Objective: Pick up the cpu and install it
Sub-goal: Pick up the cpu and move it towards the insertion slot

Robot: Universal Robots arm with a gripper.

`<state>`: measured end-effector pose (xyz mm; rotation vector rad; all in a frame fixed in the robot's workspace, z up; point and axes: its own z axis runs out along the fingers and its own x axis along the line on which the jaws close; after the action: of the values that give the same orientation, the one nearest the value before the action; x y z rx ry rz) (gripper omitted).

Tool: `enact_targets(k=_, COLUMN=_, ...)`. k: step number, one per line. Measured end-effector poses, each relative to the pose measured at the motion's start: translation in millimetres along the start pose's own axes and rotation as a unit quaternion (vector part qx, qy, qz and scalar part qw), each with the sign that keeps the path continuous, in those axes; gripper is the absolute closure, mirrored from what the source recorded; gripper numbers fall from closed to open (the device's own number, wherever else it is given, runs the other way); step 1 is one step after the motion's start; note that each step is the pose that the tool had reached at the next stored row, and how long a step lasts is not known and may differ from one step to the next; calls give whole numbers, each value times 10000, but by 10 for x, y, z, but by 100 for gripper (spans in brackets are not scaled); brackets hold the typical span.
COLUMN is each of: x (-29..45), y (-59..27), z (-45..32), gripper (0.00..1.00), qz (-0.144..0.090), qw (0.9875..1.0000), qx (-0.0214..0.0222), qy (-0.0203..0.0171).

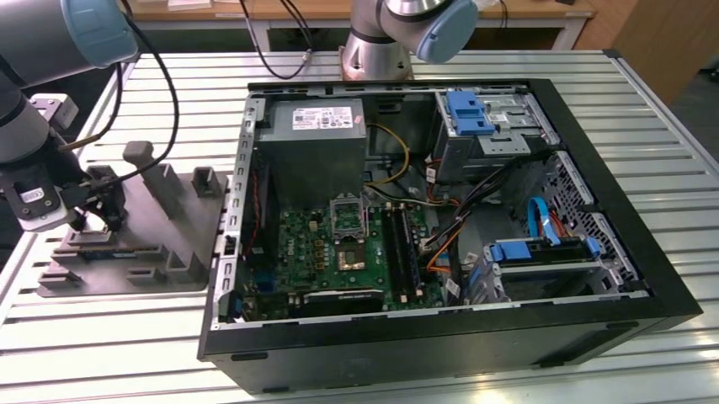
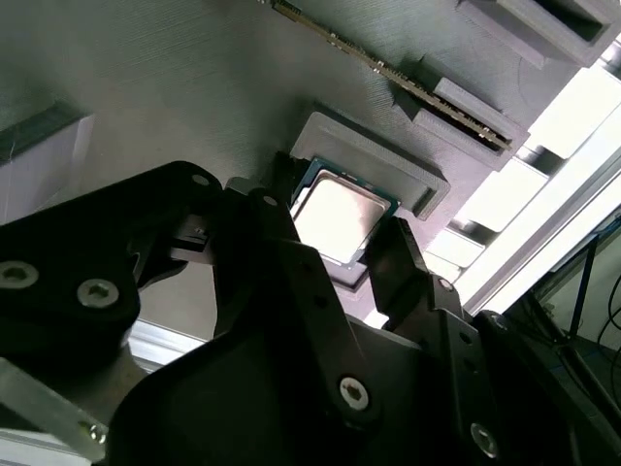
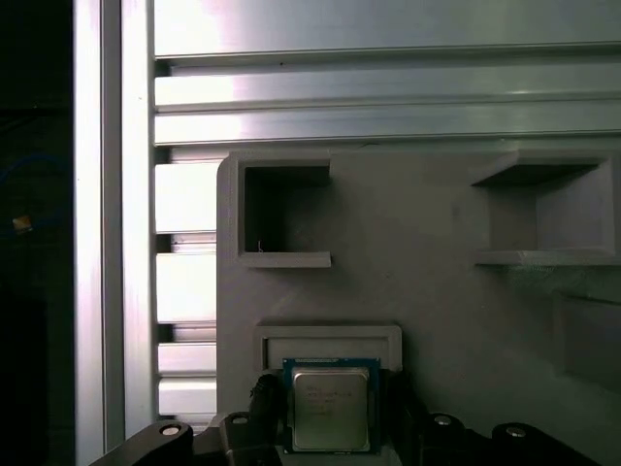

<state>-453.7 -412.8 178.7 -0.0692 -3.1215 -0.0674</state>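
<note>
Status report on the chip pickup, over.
Gripper straddling small square silvery-topped cpu, grip unclear. Cpu seated in recess of grey plastic fixture. No obstruction seen.

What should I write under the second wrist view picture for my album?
The gripper right at the silvery cpu, which sits in a grey fixture pocket.

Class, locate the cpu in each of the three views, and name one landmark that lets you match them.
Exterior view: its spot lies under the gripper, on the grey fixture at the exterior view's left.
Second wrist view: the cpu sits in the fixture's raised nest, by the gripper.
First wrist view: the cpu sits in the same nest.
Shared landmark: the grey fixture.
</note>
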Motion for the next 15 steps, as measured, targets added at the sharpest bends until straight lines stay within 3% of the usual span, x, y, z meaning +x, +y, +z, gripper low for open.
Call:
enact_targets(k=4, x=0, y=0, z=0, gripper=45, qz=0, qw=10000, qx=-2, qy=0)
enact_targets(k=5, x=0, y=0, z=0, gripper=52, qz=0, qw=10000, qx=-3, qy=0)
enact_targets(k=15, x=0, y=0, z=-3, gripper=53, qz=0, qw=10000, qx=-10, qy=1)
